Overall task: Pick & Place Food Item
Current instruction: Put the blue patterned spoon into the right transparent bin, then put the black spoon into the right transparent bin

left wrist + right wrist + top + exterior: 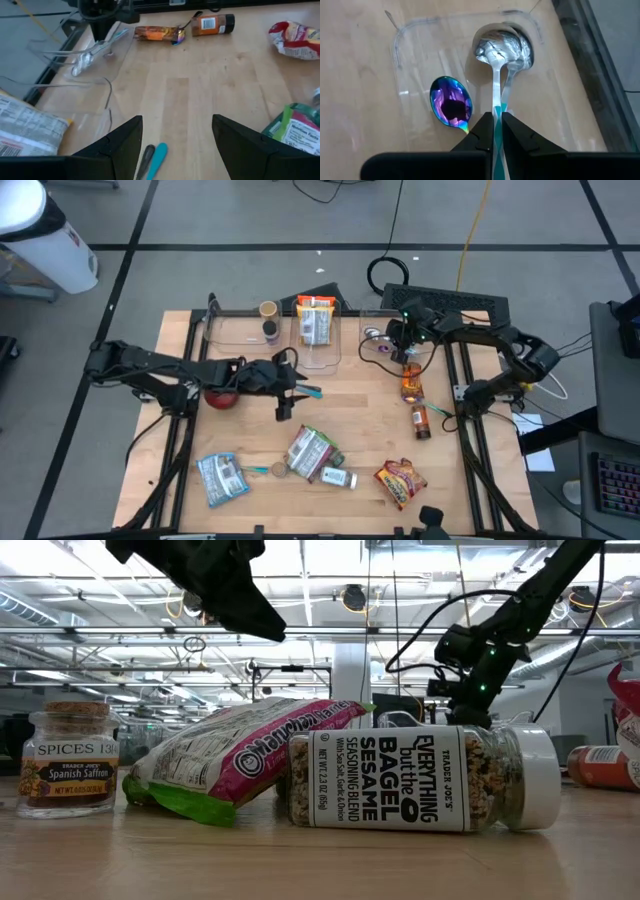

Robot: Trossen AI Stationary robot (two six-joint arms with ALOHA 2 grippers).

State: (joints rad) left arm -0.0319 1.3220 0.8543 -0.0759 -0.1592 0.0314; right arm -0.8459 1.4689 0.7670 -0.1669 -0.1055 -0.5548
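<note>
**Right end effector** (497,121): over the clear tray (450,17) at the far right of the desk (200,75). Its jaws are closed tight on the thin teal-and-steel handle of a spoon (502,47). The spoon's long axis runs straight out from the jaws, with the bowl leading into the tray's rounded corner. An iridescent spoon (451,105) lies in the same tray, just beside it. No food is held.

**Left end effector** (177,122): well above mid-desk, fingers spread apart with nothing between them. A teal-handled utensil (156,157) lies on the wood below it.

**Food items:** it cannot be told which one is meant, and all lie free on the desk.

- **Seasoning jar** (400,780): at the near edge, on its side and touching the bag.
  - Handling: probably glass with a white cap, so rigid, smooth, moderately heavy and breakable. It is likely to roll if nudged across its axis.
  - Grip: best taken across the labelled body at mid-length, not at the cap.
  - Axis: lies flat, with the cap toward the right arm's side.
- **Bag** (240,750): a green and magenta pouch leaning against the jar's base.
  - Handling: probably light, soft and crinkly, with contents that shift and film that slips.
  - Grip: pinch a sealed end or a bunched edge.
  - Axis: slants up toward the jar.
- **Saffron jar** (68,765): upright with a cork stopper, standing apart from the bag. It looks small, stiff and fragile
</note>
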